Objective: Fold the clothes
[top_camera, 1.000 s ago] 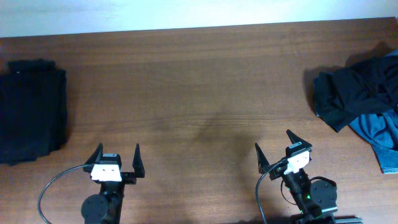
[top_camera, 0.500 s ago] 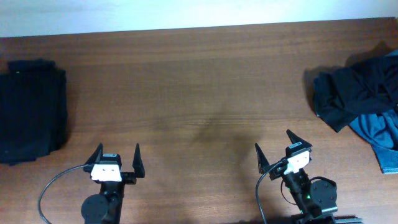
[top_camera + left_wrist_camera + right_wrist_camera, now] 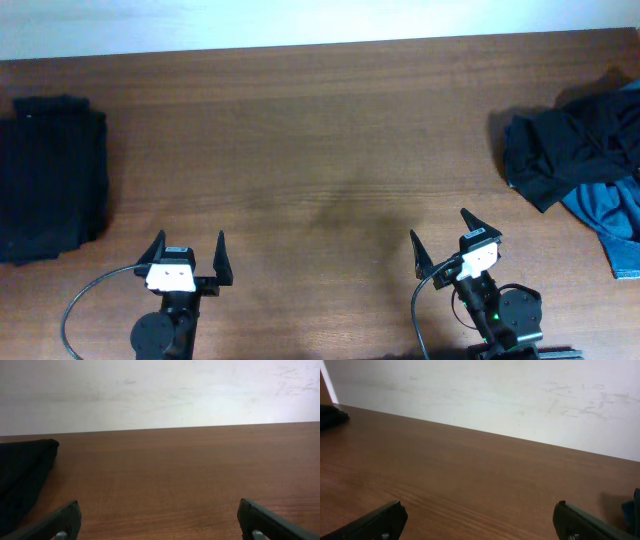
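A brown wood-grain tabletop (image 3: pixel 330 150) is stretching across the whole overhead view, its grain running from left to right and its far edge meeting a pale wall. At the left end a folded black garment (image 3: pixel 50 180) is lying flat as a neat rectangular stack, running off the picture's left edge. At the right end, well apart from it, a crumpled black garment (image 3: pixel 570 150) is sitting in a loose heap. A blue garment (image 3: pixel 610 215) is lying just beside the heap on its near side, touching it and seemingly tucking partly under it. The wide middle stretch of wood is showing only grain.
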Action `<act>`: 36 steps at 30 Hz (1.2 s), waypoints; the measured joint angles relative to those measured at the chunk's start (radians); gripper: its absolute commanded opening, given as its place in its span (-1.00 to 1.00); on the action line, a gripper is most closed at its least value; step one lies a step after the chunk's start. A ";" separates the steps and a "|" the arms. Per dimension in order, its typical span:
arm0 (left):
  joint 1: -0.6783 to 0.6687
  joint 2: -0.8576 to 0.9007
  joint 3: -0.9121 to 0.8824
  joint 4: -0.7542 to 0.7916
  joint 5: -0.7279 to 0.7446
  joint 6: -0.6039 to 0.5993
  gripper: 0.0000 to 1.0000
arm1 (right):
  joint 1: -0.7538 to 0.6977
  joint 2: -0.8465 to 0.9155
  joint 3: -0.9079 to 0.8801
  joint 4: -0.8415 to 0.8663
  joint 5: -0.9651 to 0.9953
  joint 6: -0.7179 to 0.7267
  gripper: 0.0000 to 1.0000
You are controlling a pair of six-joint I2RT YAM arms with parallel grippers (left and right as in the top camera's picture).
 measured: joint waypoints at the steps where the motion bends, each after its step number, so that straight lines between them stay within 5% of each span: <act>1: 0.000 0.000 0.000 0.000 0.000 0.000 0.99 | 0.000 0.000 0.000 0.000 0.000 0.000 0.97; 21: 0.000 0.000 0.000 0.000 0.000 0.000 0.99 | 0.000 0.000 0.067 0.147 -0.124 0.053 0.97; 29: 0.000 0.000 0.000 0.000 0.000 0.000 0.99 | 0.000 0.143 0.436 0.067 -0.023 0.080 0.97; 36: 0.000 0.000 0.000 0.000 0.000 0.000 0.99 | 0.000 0.542 0.912 -0.295 0.098 0.083 0.97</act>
